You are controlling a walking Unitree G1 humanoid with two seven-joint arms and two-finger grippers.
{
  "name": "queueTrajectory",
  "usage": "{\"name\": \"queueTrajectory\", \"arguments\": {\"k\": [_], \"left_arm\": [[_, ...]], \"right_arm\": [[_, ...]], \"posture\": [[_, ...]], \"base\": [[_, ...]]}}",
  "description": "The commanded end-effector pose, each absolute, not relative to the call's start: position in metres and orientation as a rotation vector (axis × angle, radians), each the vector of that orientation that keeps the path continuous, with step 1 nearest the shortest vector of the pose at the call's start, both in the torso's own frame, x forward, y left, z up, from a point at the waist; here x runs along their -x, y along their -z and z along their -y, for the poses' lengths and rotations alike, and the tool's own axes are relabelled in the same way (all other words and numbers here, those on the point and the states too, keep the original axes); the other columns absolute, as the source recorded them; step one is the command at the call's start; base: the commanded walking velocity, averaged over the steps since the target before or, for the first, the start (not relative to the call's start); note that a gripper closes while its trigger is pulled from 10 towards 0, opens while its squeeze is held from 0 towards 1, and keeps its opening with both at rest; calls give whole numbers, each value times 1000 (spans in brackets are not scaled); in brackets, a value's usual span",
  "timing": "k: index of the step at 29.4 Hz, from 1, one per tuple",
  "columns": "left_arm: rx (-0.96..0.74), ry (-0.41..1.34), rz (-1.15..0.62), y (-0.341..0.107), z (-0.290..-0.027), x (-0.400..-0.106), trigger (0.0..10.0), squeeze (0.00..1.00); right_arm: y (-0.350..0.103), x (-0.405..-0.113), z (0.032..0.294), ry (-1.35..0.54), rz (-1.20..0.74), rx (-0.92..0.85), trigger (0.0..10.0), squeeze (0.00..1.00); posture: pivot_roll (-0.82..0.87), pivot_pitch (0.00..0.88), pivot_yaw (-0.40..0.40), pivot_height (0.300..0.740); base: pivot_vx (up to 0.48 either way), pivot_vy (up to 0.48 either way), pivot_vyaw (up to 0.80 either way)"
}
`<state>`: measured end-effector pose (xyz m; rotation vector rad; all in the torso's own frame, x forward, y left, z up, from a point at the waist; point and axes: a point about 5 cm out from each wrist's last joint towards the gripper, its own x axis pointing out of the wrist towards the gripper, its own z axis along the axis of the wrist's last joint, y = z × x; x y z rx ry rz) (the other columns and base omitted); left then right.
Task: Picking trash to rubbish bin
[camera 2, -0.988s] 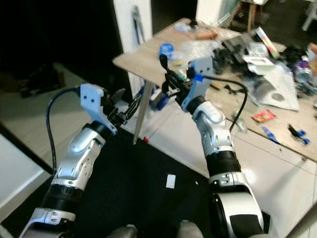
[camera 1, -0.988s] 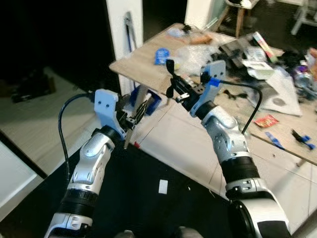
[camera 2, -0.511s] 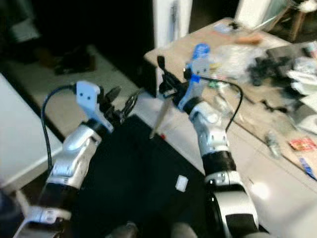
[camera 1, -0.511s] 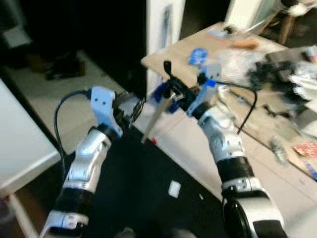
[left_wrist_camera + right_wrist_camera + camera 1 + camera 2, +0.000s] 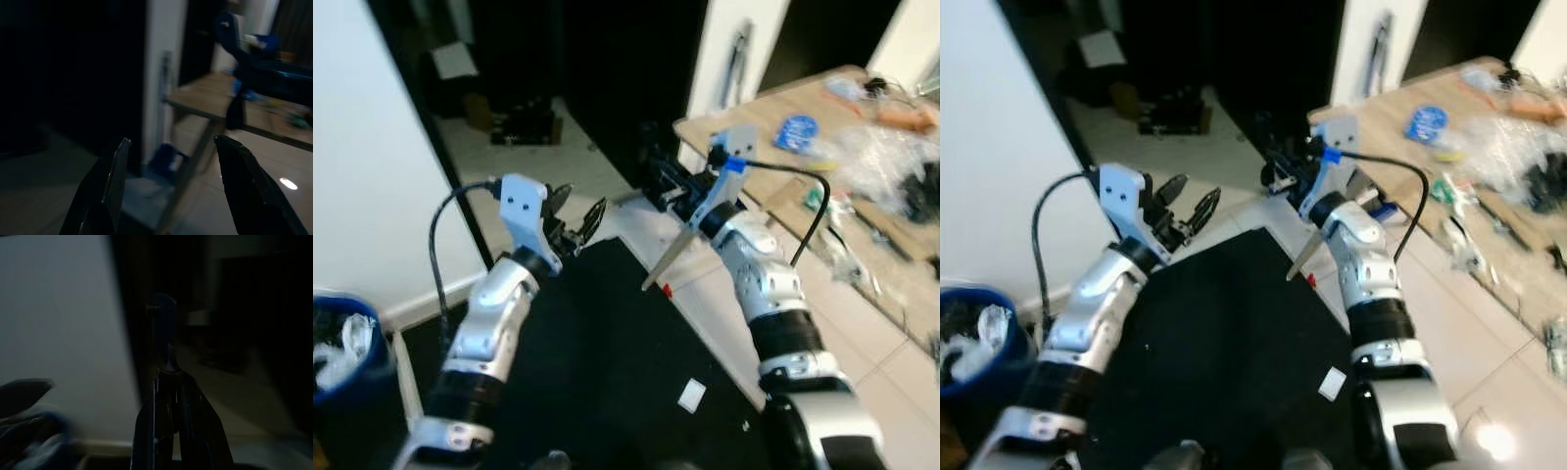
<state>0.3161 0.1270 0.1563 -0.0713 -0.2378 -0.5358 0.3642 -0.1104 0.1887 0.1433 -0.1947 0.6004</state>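
The rubbish bin point(image 5: 347, 357), blue-rimmed and already holding pale crumpled trash, sits at about 8 o'clock in my head view, against the white wall point(image 5: 372, 147). What my right jaws point(image 5: 1278, 168) carry is hard to make out: in the right wrist view the two black fingers lie pressed together, with something thin and dark standing up beyond their tips, and I cannot tell whether that is trash held in them. My left jaws point(image 5: 576, 217) are spread wide and hold nothing; the left wrist view looks between them toward the desk point(image 5: 862, 137) and its slanted leg.

A small white scrap point(image 5: 691, 396) lies on the black mat point(image 5: 597, 362) at 5 o'clock. The desk, at 2 o'clock, is littered with clear plastic wrap point(image 5: 886, 157) and a blue round lid point(image 5: 798, 130).

I judge the step in hand to be carrying toward the bin. To do it well I should turn on toward 8 o'clock until the bin is centred, keep the right jaws firmly together while moving, bring them above the rim, and part them only once squarely over the opening.
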Motion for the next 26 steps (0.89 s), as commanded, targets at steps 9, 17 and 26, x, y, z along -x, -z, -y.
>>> {"name": "queueTrajectory", "arguments": {"k": [9, 17, 26], "left_arm": [[69, 554, 218, -152, -124, -315, 10000, 0], [70, 557, 218, -152, -124, -315, 10000, 0], [73, 554, 217, -151, -125, -315, 10000, 0]], "right_arm": [[-186, -364, 110, -610, 176, -130, 10000, 0], [-185, -364, 109, -614, 173, -128, 10000, 0], [-183, -365, 110, -613, 159, -129, 10000, 0]], "posture": [[-77, 0, -35, 740], [-77, 0, -35, 740], [-81, 0, -35, 740]], "base": [[0, 0, 763], [0, 0, 763], [0, 0, 763]]}}
